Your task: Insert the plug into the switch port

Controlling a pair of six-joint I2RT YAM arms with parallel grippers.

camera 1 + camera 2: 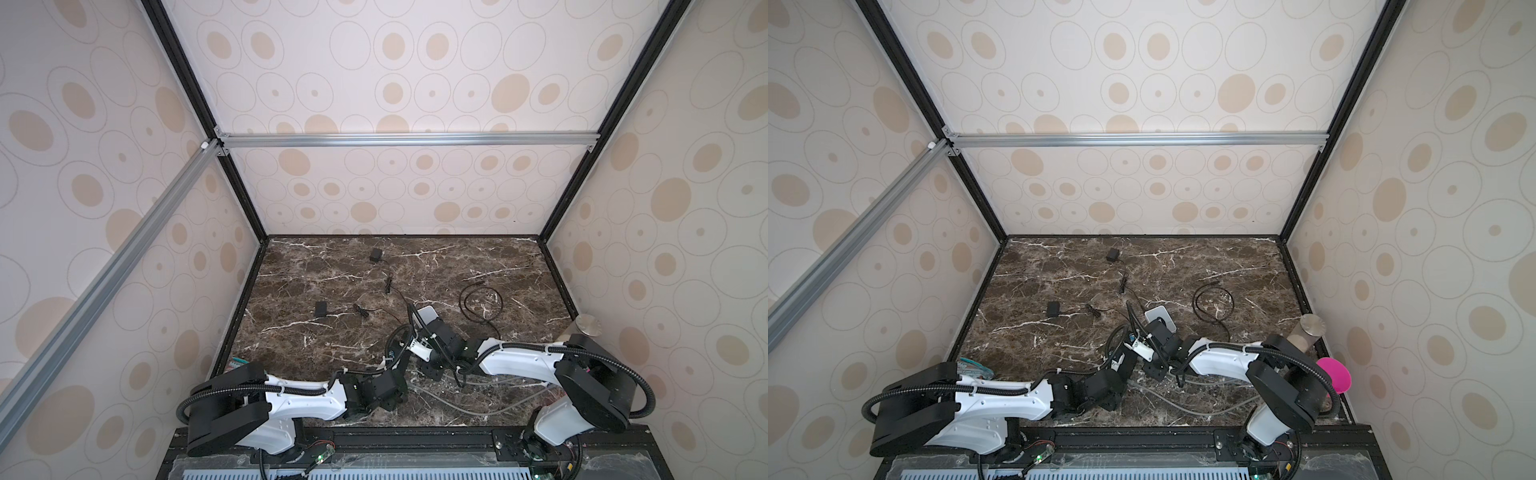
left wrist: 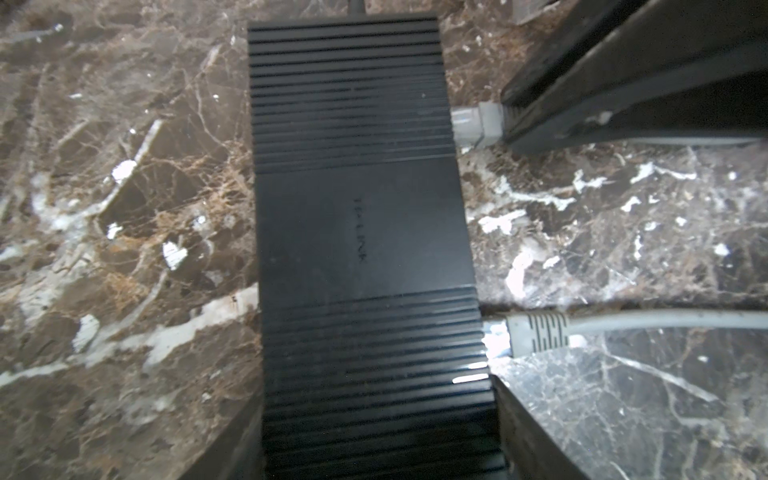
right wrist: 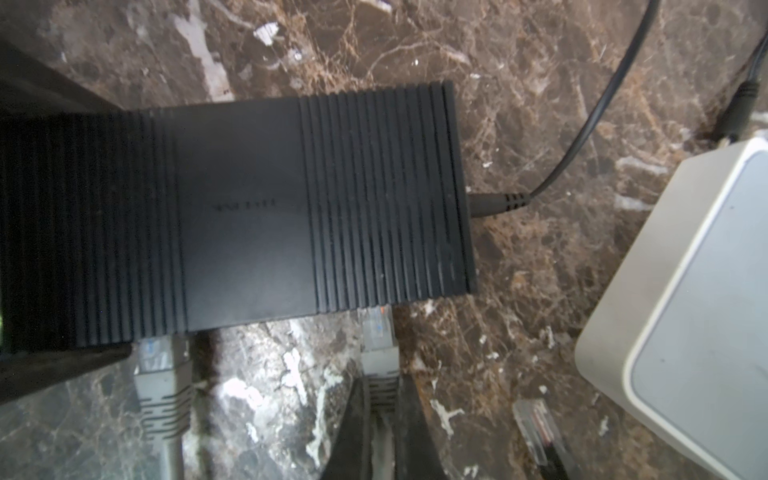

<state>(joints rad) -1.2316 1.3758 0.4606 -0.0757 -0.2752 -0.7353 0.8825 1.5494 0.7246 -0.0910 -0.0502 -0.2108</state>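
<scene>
Near the worktop's point(image 3: 519, 291) front edge, the switch point(image 3: 249, 216) is seemingly clamped by the left gripper point(image 2: 374, 395); the grey plug point(image 3: 377, 332), pinched by the right gripper point(image 3: 380, 388), is best pushed in squarely

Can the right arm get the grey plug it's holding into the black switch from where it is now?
Probably yes. The right gripper is shut on the grey plug, whose tip meets the port side of the black switch with nothing between, and the left gripper grips the switch's end, bracing it.
</scene>
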